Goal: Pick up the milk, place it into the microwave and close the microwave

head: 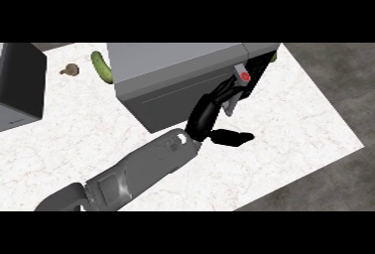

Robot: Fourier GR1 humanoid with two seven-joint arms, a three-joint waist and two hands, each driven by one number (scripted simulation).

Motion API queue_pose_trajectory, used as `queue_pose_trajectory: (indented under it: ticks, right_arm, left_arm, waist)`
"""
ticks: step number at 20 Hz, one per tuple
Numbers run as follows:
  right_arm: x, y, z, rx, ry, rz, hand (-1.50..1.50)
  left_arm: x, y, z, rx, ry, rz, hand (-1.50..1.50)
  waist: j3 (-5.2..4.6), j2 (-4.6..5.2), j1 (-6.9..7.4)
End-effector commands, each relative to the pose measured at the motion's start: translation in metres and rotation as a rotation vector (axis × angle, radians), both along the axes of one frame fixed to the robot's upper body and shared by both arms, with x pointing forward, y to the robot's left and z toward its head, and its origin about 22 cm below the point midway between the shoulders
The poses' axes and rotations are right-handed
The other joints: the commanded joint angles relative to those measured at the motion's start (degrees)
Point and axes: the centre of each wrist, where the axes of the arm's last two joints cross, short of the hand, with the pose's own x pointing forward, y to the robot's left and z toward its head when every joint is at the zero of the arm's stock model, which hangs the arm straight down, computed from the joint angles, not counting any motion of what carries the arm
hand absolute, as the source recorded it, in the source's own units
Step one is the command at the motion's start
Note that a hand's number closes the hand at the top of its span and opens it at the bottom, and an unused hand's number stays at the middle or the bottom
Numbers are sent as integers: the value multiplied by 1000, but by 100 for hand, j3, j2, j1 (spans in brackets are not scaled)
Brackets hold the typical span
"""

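Observation:
The grey microwave [176, 64] stands at the back of the counter. Its black control panel is at its right end. In front of its face shows the milk [244, 76], a pale carton with a red cap. My left hand [205, 119] comes in from the lower left on a grey forearm. Its fingers [219, 94] lie straight against the door's right end, just below the milk. Its thumb [233, 137] sticks out to the right, so the hand is open and holds nothing. My right hand is out of sight.
A green cucumber [101, 65] and a small brown mushroom [70, 69] lie left of the microwave. A dark appliance [18, 84] fills the far left. The white marble counter [293, 129] ends at the right and lower right, with dark floor beyond.

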Motion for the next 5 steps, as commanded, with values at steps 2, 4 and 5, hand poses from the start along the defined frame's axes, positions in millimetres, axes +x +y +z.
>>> queue_pose_trajectory:
  ticks: [2, 4, 5]
  right_arm:
    - [-2, -5, 3, -6, 4, -24, -150]
    - [-3, -3, 2, 0, 15, -24, -150]
    - [-4, -7, 2, -5, 17, -37, -150]
  left_arm:
    - [40, 31, 9, 119, 52, 265, -150]
    - [42, 25, 16, 125, 45, 270, -150]
    - [41, 26, 13, 135, 46, 278, -150]
  waist:
    - [5, 37, 146]
    - [2, 38, 209]
    - [1, 47, 185]
